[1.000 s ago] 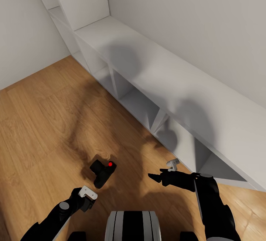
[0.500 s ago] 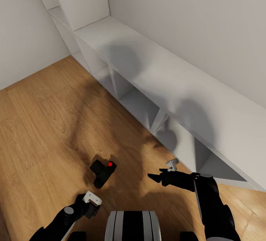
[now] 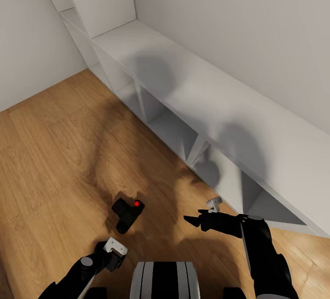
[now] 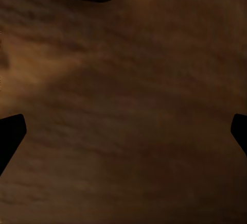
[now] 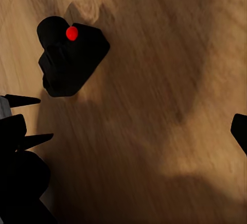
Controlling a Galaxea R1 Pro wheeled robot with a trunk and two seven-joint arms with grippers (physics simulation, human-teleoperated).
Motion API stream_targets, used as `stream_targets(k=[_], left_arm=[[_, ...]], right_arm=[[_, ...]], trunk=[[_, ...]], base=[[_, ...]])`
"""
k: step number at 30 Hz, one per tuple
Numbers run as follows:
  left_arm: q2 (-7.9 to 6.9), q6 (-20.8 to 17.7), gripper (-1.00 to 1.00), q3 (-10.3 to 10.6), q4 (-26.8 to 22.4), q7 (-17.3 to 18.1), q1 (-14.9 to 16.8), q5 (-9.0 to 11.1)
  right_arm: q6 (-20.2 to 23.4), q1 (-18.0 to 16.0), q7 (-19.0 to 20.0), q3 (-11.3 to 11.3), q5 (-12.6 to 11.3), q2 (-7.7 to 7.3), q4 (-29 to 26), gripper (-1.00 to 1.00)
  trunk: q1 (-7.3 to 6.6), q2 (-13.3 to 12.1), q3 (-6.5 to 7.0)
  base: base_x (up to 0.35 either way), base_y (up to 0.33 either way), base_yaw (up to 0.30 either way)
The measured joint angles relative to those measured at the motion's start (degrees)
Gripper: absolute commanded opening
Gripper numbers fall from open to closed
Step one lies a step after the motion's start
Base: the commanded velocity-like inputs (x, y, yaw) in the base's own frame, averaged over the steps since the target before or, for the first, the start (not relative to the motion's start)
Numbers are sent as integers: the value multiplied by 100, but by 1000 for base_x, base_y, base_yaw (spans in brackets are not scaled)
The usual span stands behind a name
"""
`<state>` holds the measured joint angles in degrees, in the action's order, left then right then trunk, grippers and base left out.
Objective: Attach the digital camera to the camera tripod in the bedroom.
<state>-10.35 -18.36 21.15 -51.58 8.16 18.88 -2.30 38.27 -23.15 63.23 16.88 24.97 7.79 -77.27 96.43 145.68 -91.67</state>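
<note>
The digital camera (image 3: 128,214) is seen lying on the wood floor (image 3: 46,161), between the two grippers. The left gripper (image 3: 113,249) is positioned just beside it, the right gripper (image 3: 201,214) near it; both are spread apart, gripping nothing.

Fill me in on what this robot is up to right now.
The digital camera lies on the wood plank floor in front of the robot, beside the white cube shelving; nothing holds it. The left end effector hangs low just short of the camera, fingers spread over bare floor in its wrist view. The right end effector is open too, off to the camera's right, with the camera visible in its wrist view. No grasp yet.
</note>
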Motion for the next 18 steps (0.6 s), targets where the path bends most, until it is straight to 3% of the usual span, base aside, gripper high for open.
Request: stream_targets(k=[18], left_arm=[[2,4,100,-6,2,-49,0,0]], right_arm=[[-13,0,-53,16,-29,7,0,100]], trunk=[[0,0,0]], base=[[0,0,0]])
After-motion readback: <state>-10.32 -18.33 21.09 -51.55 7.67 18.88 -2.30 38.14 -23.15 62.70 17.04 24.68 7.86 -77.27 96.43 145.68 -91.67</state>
